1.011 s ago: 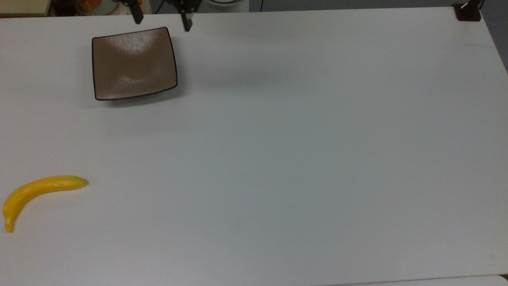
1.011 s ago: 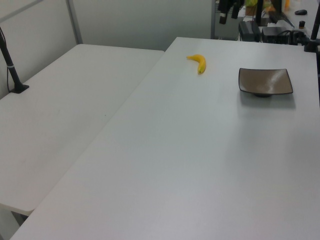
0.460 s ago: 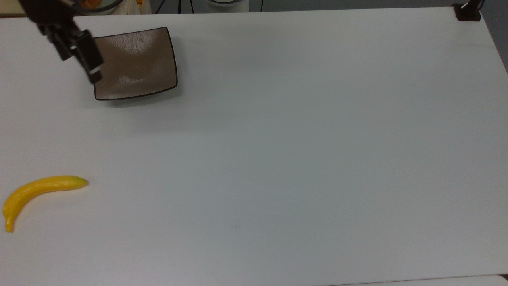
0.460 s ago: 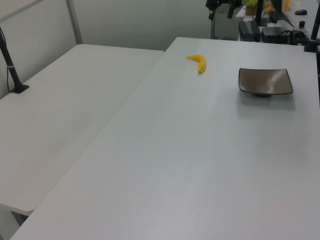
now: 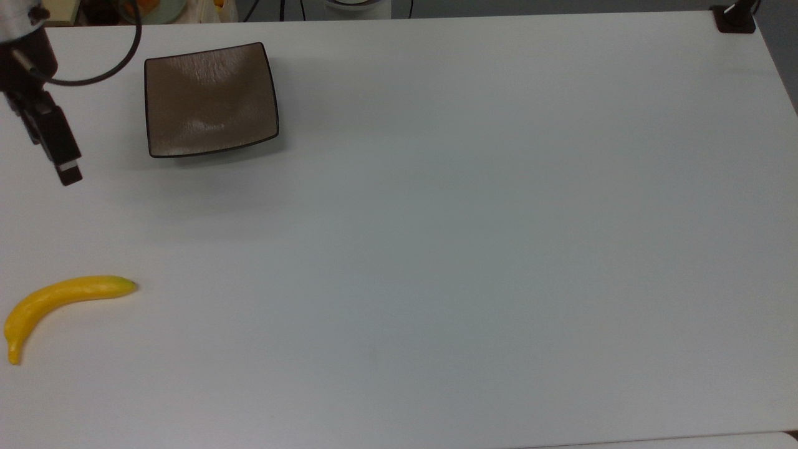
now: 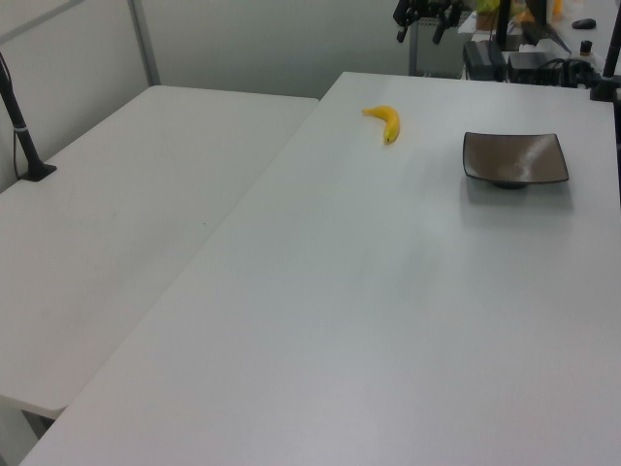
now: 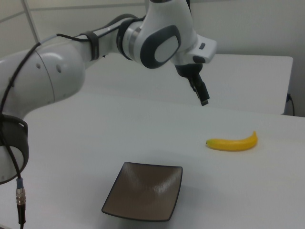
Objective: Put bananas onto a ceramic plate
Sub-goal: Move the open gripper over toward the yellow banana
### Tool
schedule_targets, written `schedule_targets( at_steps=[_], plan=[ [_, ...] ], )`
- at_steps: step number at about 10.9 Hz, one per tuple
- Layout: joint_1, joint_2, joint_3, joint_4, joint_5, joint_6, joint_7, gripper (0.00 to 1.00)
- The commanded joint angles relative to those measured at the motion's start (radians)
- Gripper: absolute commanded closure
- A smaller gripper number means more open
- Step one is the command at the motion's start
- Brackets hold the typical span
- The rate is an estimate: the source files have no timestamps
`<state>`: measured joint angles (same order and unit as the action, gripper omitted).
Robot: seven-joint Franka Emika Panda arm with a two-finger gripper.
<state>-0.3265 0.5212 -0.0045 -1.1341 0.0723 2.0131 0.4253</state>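
The yellow banana [image 5: 62, 298] lies on the white table near the top view's left edge, and it also shows in the left view [image 6: 387, 121] and in the right view [image 7: 232, 142]. The square brown ceramic plate [image 5: 211, 100] sits bare at the top view's upper left [image 6: 514, 158] [image 7: 145, 191]. My gripper [image 6: 419, 27] hangs open and holds nothing, above the table between plate and banana. One dark finger [image 5: 67, 169] shows left of the plate in the top view. In the right view the gripper [image 7: 203, 99] hovers well above the banana.
The white arm [image 7: 62, 71] reaches in from the right view's left. A black cable [image 5: 100, 75] loops beside the plate. A black clamp [image 5: 734, 19] sits at the table's far corner. A second table [image 6: 126, 204] with a black stand [image 6: 24, 136] adjoins.
The gripper swung from behind the plate to the top view's left, then lower along the left edge, nearer the banana. Banana and plate have not moved.
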Motion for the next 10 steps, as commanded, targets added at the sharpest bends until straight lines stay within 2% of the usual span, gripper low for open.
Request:
schedule_targets(
  at_steps=[1,6,10],
  plan=[
    [-0.026,0.060,0.000,0.027,-0.019,0.149,0.023,0.00],
    [-0.040,0.175,-0.051,0.017,-0.020,0.358,0.018,0.00],
    [-0.036,0.269,-0.054,0.016,-0.029,0.489,0.020,0.00]
  ],
)
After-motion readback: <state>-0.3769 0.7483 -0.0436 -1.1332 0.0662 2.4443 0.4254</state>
